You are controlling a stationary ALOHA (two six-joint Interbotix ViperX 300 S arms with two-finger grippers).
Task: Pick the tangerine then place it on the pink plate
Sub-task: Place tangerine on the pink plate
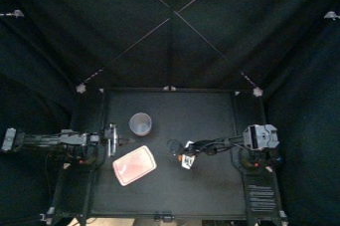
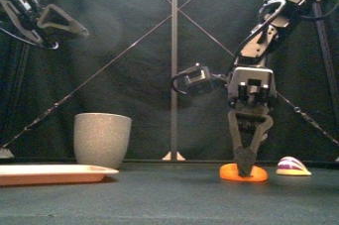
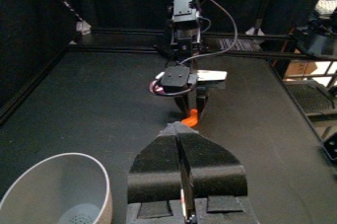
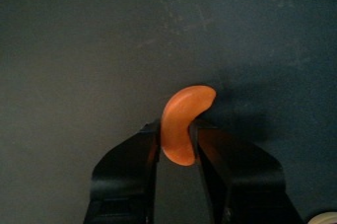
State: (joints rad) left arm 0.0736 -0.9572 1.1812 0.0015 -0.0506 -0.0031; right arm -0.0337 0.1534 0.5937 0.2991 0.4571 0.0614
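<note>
The tangerine (image 2: 243, 173) is an orange segment lying on the black table, right of the middle. My right gripper (image 2: 245, 164) comes straight down onto it, and its jaws are shut on the tangerine (image 4: 188, 105), whose curved end sticks out past the fingertips. The pink plate (image 2: 54, 173) lies flat at the front left, also seen as the pink plate (image 1: 133, 165) from above. My left gripper (image 3: 186, 139) is shut and empty, and it rests high at the left (image 2: 54, 21), well away from the tangerine (image 3: 191, 119).
A tall grey speckled cup (image 2: 102, 138) stands behind the plate, near the left gripper (image 3: 53, 193). A small purple and yellow toy (image 2: 292, 167) lies just right of the tangerine.
</note>
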